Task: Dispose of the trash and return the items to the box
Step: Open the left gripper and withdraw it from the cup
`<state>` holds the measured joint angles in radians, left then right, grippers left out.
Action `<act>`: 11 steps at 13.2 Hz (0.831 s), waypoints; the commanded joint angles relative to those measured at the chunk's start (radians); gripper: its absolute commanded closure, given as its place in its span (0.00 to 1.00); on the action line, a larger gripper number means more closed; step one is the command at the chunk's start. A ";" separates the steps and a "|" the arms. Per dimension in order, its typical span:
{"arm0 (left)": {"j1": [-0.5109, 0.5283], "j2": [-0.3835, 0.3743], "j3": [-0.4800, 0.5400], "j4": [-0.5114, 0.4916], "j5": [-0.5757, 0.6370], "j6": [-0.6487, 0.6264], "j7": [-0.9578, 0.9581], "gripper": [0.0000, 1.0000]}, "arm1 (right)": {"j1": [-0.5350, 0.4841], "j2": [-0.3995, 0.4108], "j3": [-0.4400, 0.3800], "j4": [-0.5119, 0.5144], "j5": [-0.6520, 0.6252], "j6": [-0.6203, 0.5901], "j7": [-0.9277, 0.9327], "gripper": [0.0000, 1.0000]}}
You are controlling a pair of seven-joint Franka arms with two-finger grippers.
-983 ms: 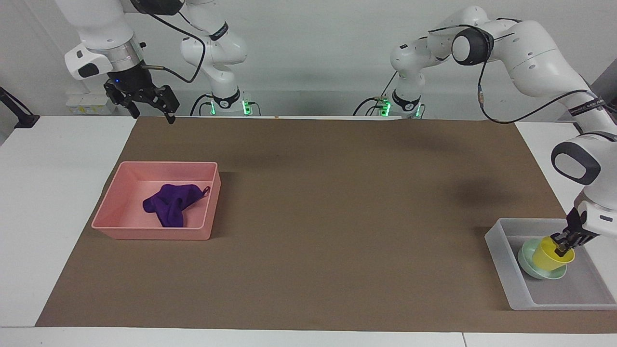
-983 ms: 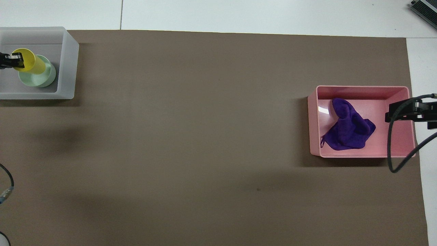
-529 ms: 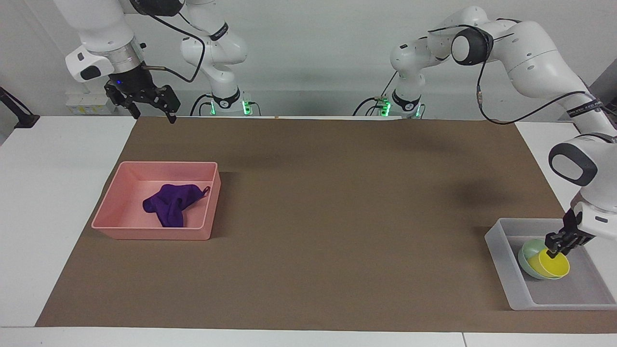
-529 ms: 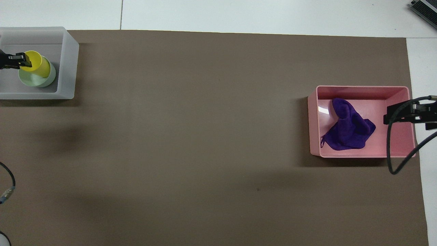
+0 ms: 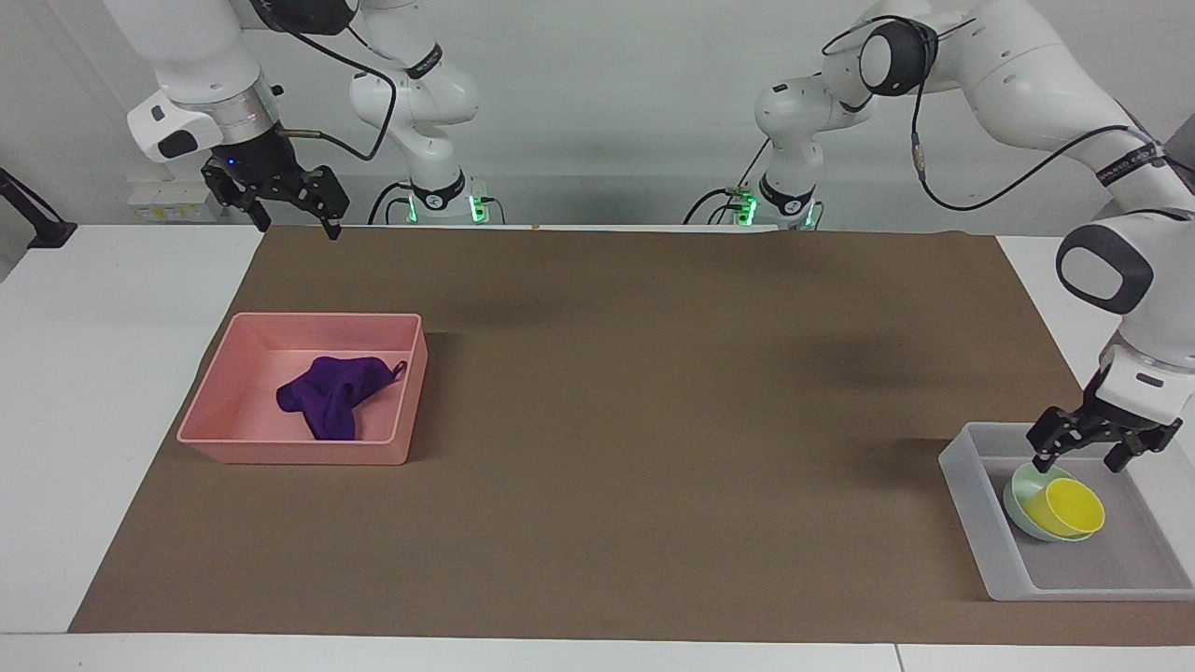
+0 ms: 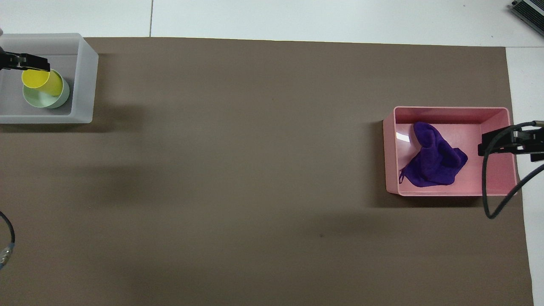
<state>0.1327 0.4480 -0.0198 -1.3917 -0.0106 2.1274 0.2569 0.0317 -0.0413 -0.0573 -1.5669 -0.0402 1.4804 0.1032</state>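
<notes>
Your right gripper (image 5: 293, 214) waits with its fingers spread wide and empty, raised over the mat's edge by the pink bin (image 5: 215, 403), where the purple rag (image 5: 329, 396) lies. At the left arm's end, your left gripper (image 5: 1081, 457) hangs wide apart, holding nothing, over the translucent box (image 5: 971, 506); inside, the yellow cup (image 5: 1072, 506) sits tilted in the mint bowl (image 5: 1023, 489).

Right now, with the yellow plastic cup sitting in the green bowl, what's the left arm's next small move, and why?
Probably lift the left gripper straight up. It is open over the translucent whitish plastic tray, clear of the yellow plastic cup nested in the pale mint-green bowl.
</notes>
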 commanded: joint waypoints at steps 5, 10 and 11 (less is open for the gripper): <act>-0.171 -0.365 0.011 -0.305 0.014 -0.174 -0.001 0.00 | -0.010 -0.011 0.005 -0.007 0.003 -0.006 -0.023 0.00; -0.228 -0.465 0.006 -0.317 0.015 -0.328 -0.071 0.00 | -0.010 -0.011 0.005 -0.007 0.003 -0.008 -0.025 0.00; -0.228 -0.457 0.006 -0.287 0.015 -0.361 -0.073 0.00 | -0.010 -0.011 0.007 -0.007 0.003 -0.009 -0.025 0.00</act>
<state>-0.0820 0.0020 -0.0249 -1.6929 -0.0105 1.8223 0.2029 0.0318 -0.0416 -0.0572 -1.5669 -0.0457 1.4804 0.1003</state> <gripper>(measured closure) 0.000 0.000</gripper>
